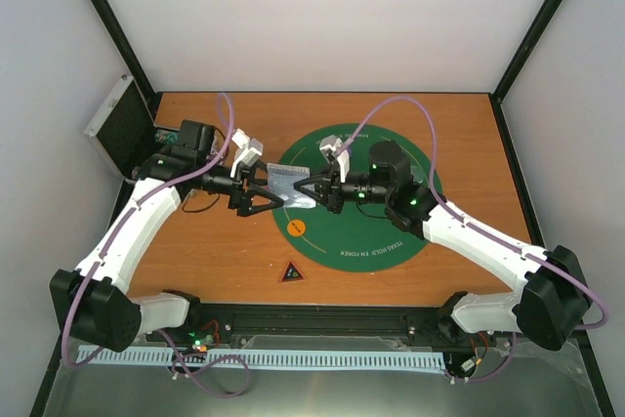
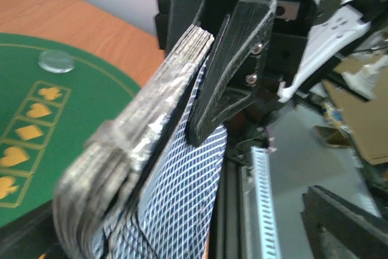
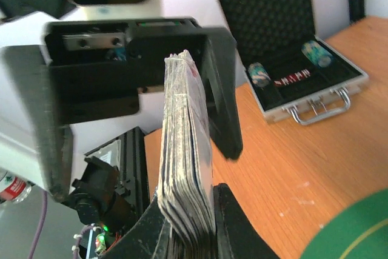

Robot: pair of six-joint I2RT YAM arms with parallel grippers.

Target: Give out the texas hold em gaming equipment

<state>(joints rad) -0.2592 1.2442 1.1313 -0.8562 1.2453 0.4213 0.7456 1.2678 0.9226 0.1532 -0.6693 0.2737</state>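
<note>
A round green mat (image 1: 337, 231) printed with yellow suit symbols lies at the middle of the wooden bench (image 1: 469, 134). Well apart from the mat, off its far left, a silver black-lined case (image 1: 107, 116) stands open with its lid raised.

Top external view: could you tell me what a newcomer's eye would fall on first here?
The deck of cards hangs above the left edge of the green mat, clamped by the right end effector while the left end effector stands open around it. Next comes the open silver case at the far-left corner of the table.
</note>
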